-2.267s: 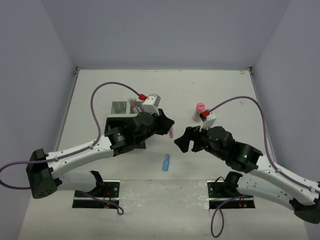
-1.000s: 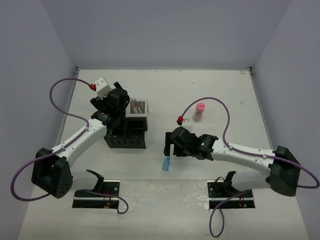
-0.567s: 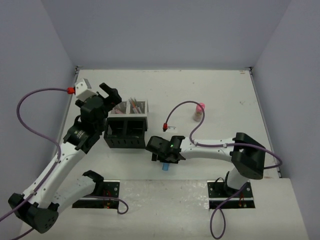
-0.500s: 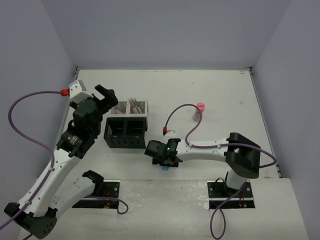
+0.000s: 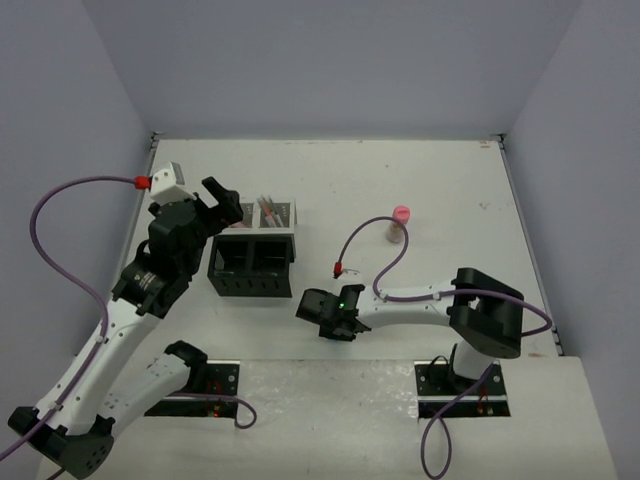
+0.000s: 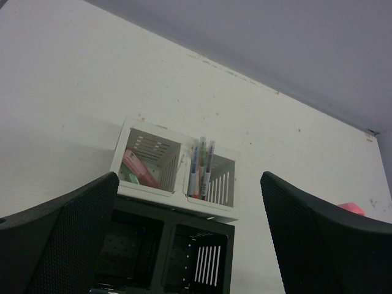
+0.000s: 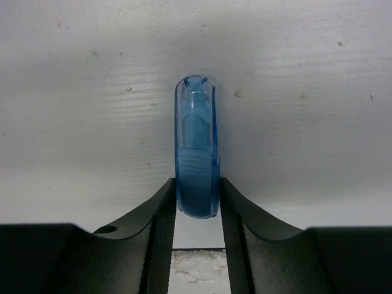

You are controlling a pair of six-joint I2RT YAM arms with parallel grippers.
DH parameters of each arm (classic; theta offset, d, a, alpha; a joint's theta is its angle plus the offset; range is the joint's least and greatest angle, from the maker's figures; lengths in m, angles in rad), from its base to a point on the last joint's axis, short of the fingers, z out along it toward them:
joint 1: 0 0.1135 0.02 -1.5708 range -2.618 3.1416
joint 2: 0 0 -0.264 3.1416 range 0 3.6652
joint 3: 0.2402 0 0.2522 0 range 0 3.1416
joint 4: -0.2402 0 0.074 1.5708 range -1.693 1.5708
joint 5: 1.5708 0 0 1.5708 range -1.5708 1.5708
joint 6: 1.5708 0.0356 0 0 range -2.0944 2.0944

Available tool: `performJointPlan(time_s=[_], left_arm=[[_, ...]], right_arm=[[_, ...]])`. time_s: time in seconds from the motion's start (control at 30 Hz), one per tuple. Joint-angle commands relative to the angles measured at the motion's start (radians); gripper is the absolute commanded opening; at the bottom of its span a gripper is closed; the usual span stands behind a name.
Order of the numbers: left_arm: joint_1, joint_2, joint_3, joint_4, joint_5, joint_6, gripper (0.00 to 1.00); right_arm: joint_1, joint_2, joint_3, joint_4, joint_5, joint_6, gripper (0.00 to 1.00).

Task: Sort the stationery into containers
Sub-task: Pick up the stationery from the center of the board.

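- The blue capsule-shaped piece [image 7: 196,147] lies flat on the white table [image 5: 450,180], near its front edge and about midway across. Its long axis points straight away from my right wrist camera.
- My right gripper [image 7: 196,184] is clamped on the near end of that capsule. One black finger presses each side, and the rest of the clear blue body sticks out beyond the tips.
- From above, my right arm reaches low across the table to the left and its gripper covers the capsule, so I cannot see the capsule in that view.
- The desk organiser [image 5: 250,287] stands to the left of that gripper and farther back, apart from it. Its two black compartments face the near edge and the two white mesh ones sit behind them.
- Pens [image 6: 201,168] stand upright in the right mesh compartment, and pink and green pieces [image 6: 138,168] lean in the left one.
- My left gripper [image 5: 226,197] hangs above the organiser's left side with its jaws spread wide and nothing between them.
- The pink-capped bottle [image 5: 400,222] stands upright on the table, well to the right of the organiser.
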Motion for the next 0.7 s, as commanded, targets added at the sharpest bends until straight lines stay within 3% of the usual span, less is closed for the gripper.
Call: performJointPlan(time_s=[0.0, 0.13, 0.23, 0.33, 0.5, 0.67], left_arm=[[0.008, 0.000, 0.028, -0.015, 0.102, 0.027, 1.00], [0.007, 0.019, 0.015, 0.015, 0.243, -0.006, 1.00], [-0.001, 0.046, -0.045, 0.126, 0.473, -0.069, 1.00], [-0.046, 0.077, -0.104, 0.246, 0.633, -0.137, 1.00], [-0.287, 0.153, -0.075, 0.326, 0.555, -0.186, 1.00], [-0.376, 0.237, -0.103, 0.500, 0.660, -0.228, 0.94]], right_arm=[[0.009, -0.006, -0.062, 0.086, 0.015, 0.027, 0.07], [0.018, -0.059, -0.024, 0.007, 0.084, 0.018, 0.00], [0.030, -0.204, -0.007, -0.092, 0.203, 0.002, 0.00], [0.037, -0.393, -0.070, -0.016, 0.273, -0.168, 0.00], [0.048, -0.642, -0.185, 0.136, 0.341, -0.427, 0.00], [0.049, -0.846, -0.225, 0.232, 0.288, -0.574, 0.00]])
